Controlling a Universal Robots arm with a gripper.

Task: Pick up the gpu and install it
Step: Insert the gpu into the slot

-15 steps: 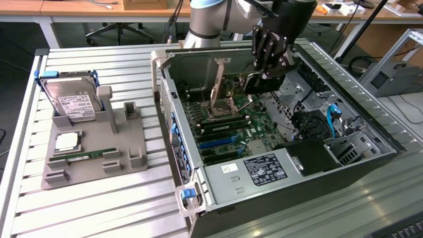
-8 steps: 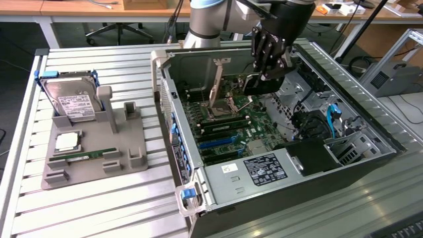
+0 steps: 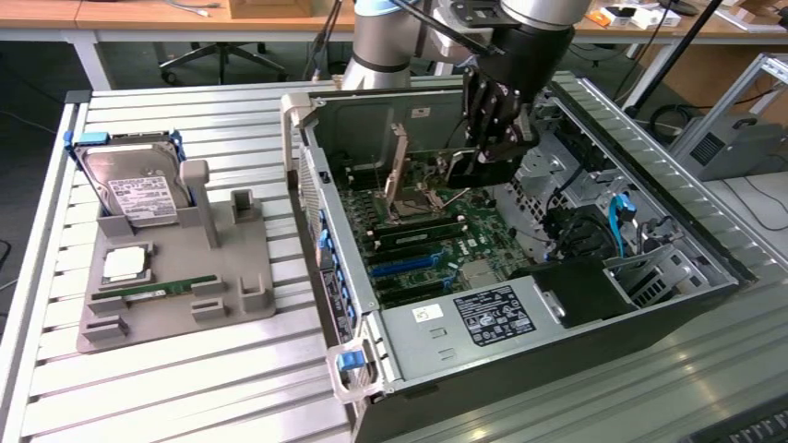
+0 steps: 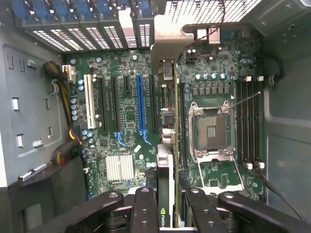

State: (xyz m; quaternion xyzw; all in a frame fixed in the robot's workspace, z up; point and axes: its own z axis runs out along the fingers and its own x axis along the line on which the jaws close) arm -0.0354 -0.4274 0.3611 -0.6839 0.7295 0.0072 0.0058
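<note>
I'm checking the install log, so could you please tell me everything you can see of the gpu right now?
The gpu is a thin black card, seen edge-on from the wrist, with a grey metal bracket at its far end. The gripper is shut on it from both faces, holding it on edge inside the open case, above the green motherboard. Whether it touches a slot cannot be told.

Bright, even light — soft shadows

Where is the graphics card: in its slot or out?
Out: the gripper holds the graphics card above the motherboard; the blue slot lies bare.
</note>
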